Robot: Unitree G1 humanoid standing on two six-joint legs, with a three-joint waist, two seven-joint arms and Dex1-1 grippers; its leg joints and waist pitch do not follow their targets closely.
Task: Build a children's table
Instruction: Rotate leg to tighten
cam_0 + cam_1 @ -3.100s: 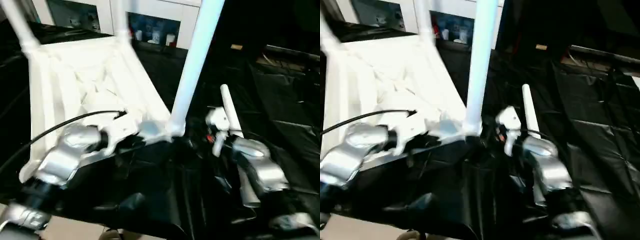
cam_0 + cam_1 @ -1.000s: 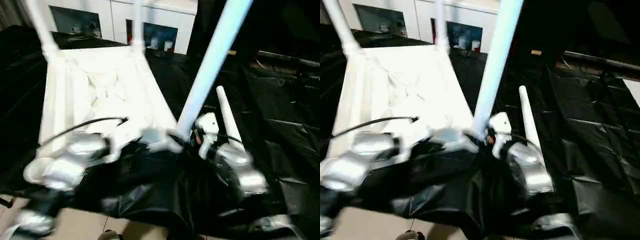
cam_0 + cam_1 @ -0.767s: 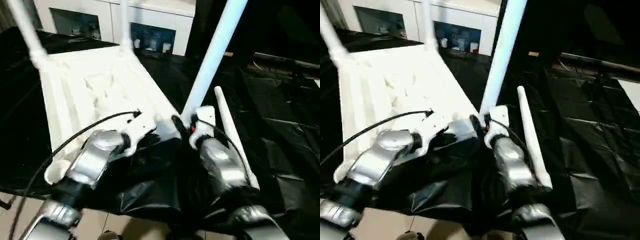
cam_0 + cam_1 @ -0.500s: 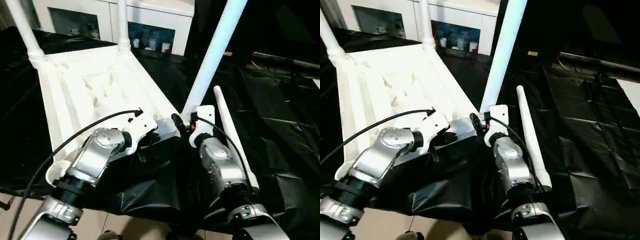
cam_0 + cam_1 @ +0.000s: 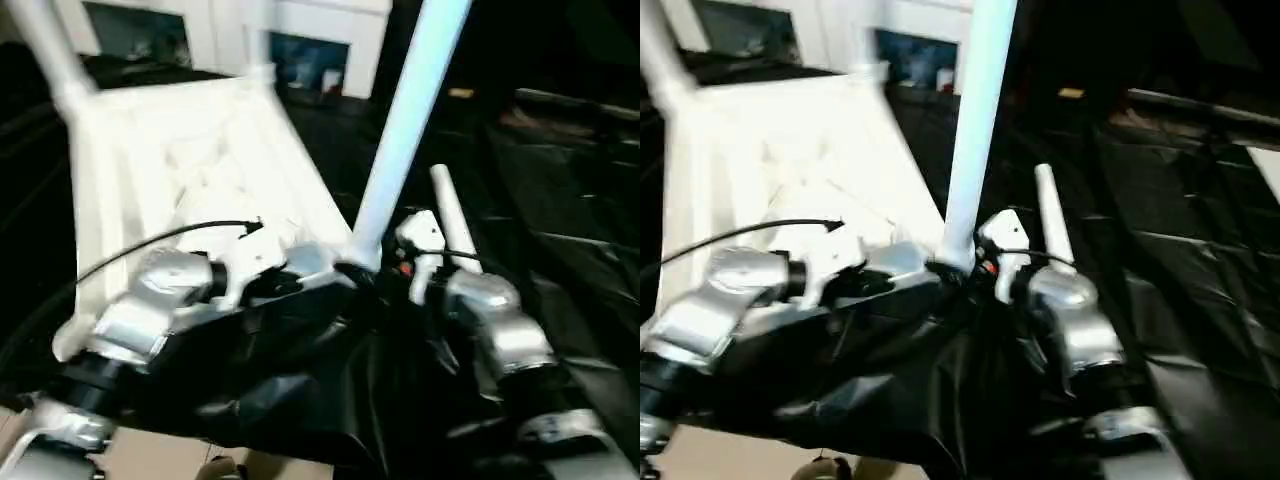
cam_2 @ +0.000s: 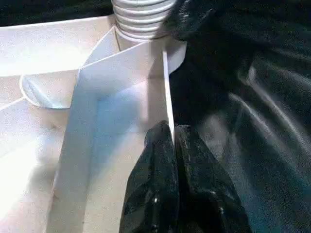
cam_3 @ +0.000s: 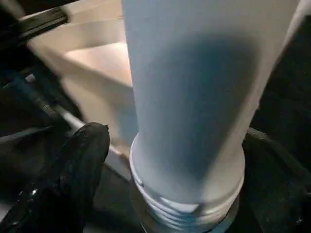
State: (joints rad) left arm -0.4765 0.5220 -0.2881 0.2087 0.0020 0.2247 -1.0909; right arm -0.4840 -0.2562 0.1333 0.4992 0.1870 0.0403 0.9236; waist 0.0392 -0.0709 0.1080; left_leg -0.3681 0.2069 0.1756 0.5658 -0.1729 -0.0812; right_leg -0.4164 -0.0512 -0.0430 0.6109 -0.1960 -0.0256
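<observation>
The children's table top (image 5: 170, 170) lies upside down, ribbed side up, on black sheeting. Two white legs stand in its far corners (image 5: 45, 45) (image 5: 255, 30). A third leg (image 5: 400, 130) stands upright in the near right corner socket, its ribbed base (image 7: 187, 194) showing. My right gripper (image 7: 184, 160) is open around that base, with one black finger (image 7: 82, 160) apart from the leg. My left gripper (image 6: 171, 136) is shut on the thin near edge wall (image 6: 165, 82) of the top, beside that socket. A loose leg (image 5: 447, 205) lies on the sheet to the right.
Crumpled black plastic sheeting (image 5: 560, 180) covers the work surface and hangs over its near edge. White cabinets (image 5: 320, 20) stand behind. A black cable (image 5: 150, 245) arcs over my left forearm. Pale floor (image 5: 150, 455) shows at the bottom.
The head camera has shifted. My right gripper's jaws are still open around the upright leg's base, and that forearm has swung out to the right. My left gripper keeps its hold on the edge wall.
</observation>
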